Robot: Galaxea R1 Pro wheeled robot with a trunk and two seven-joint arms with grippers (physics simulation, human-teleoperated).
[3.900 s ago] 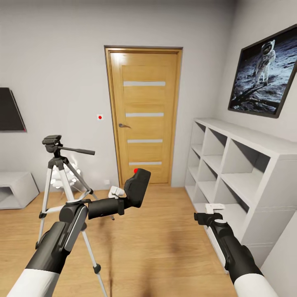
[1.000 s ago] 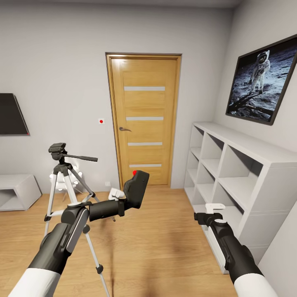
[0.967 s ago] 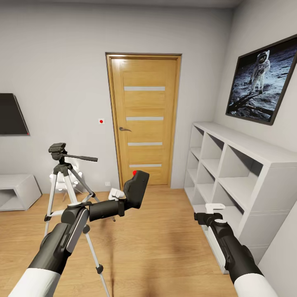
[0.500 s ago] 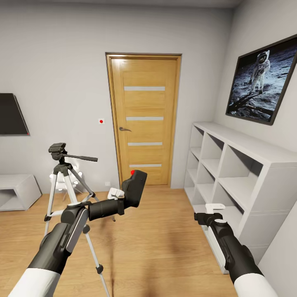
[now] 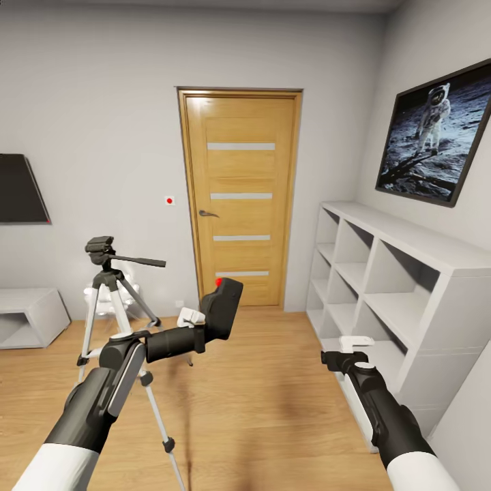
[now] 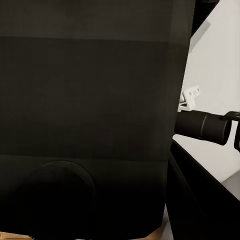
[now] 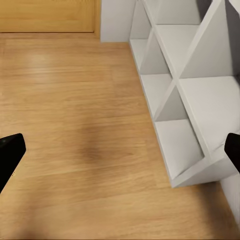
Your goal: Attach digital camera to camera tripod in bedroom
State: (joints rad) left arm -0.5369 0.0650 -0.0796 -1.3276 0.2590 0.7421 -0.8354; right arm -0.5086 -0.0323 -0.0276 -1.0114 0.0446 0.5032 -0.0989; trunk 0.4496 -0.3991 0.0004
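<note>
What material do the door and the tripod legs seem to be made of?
The door: oak-like wood with visible grain, satin sheen, and pale frosted strips, perhaps glass. The tripod legs: slim silver-white tubes, probably painted or anodised metal, with black joints that look like plastic.

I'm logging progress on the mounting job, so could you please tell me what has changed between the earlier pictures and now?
The left gripper has raised the chunky matte-black digital camera slightly and drawn it toward the silver-legged camera tripod. The whole view shifted, so the camera moved, not the room. The grip on the camera is unchanged; the right gripper stays open and idle by the white cube shelves.
</note>
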